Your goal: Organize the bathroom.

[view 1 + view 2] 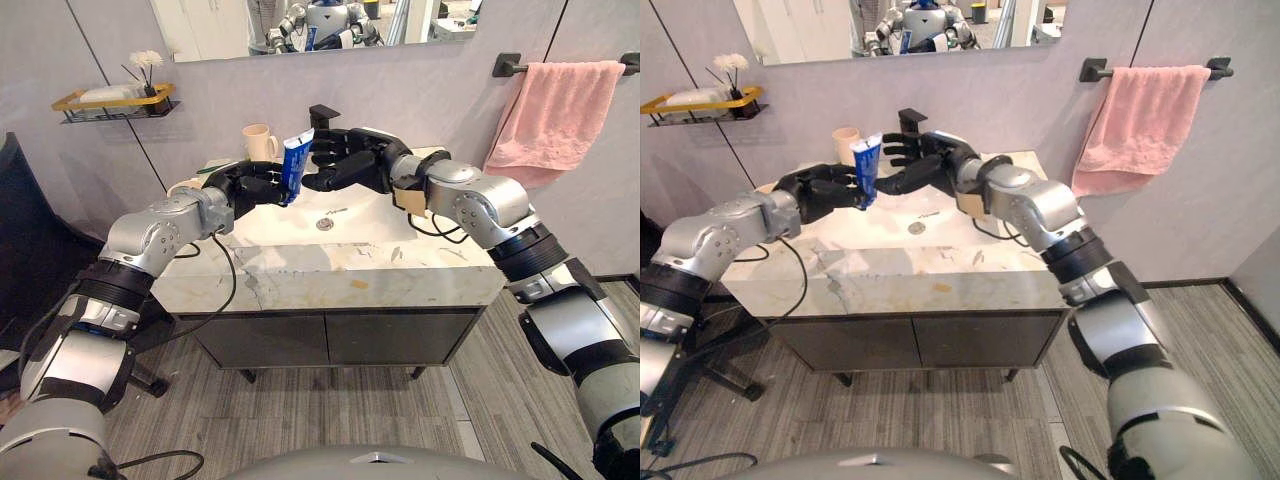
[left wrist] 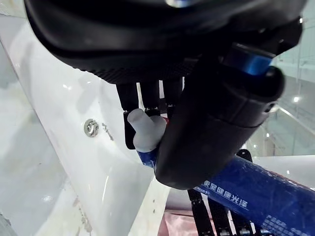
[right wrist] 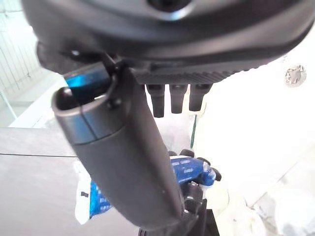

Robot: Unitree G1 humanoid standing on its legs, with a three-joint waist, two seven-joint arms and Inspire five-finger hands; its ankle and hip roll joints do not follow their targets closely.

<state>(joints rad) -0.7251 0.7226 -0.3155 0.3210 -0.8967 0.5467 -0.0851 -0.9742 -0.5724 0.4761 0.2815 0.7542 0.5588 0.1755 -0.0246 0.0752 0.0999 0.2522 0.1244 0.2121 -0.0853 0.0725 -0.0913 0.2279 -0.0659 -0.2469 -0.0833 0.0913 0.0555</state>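
Marble worktop [image 1: 300, 270] lies nearest, its front edge running across the head views, with the basin [image 1: 330, 215] sunk behind it. Above the basin, a blue toothpaste tube [image 1: 296, 170] is held upright in the left hand [image 1: 255, 185], whose fingers and thumb are curled round its lower end, white cap downward. The right hand [image 1: 345, 160] is poised just beside the tube's upper part, fingers straight and holding nothing. A handover seems to be in progress. For it to go well, the tube should be kept steady in the left hand while the open right hand draws away. A cream mug [image 1: 258, 142] stands behind, a likely destination.
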